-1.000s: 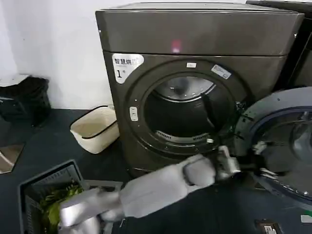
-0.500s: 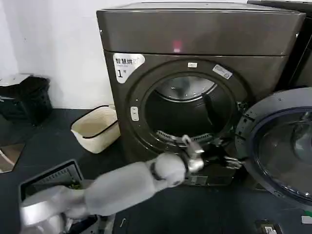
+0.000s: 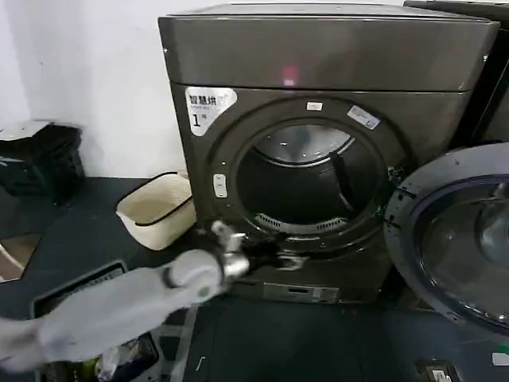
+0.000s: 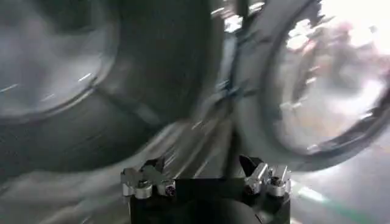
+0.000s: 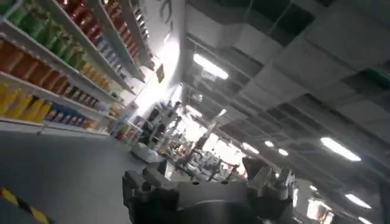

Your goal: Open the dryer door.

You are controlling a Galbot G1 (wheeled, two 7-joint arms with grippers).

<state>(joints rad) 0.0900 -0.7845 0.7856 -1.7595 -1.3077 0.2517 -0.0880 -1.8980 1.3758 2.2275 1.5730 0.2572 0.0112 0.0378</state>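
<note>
The dryer (image 3: 318, 56) is a dark bronze-grey box with a white "1" sticker (image 3: 207, 106). Its drum opening (image 3: 306, 179) stands uncovered. The dryer door (image 3: 453, 231) hangs swung wide to the right, inner side and glass facing me. My left gripper (image 3: 288, 259) hovers low in front of the opening's lower rim, open and empty, well left of the door. In the left wrist view the left gripper (image 4: 201, 167) holds nothing, with the door's ring (image 4: 317, 91) beyond it. My right gripper (image 5: 198, 176) points up at a ceiling, away from the dryer, open and empty.
A cream basket (image 3: 155, 208) sits on the dark floor left of the dryer. A black crate (image 3: 87, 318) lies at the lower left under my arm, and a black bin (image 3: 40, 163) stands by the wall. A neighbouring dark machine (image 3: 493, 95) borders the right.
My left arm has drawn back leftwards, from beside the open door across the dryer's front to its lower left. The door has stayed swung open.
</note>
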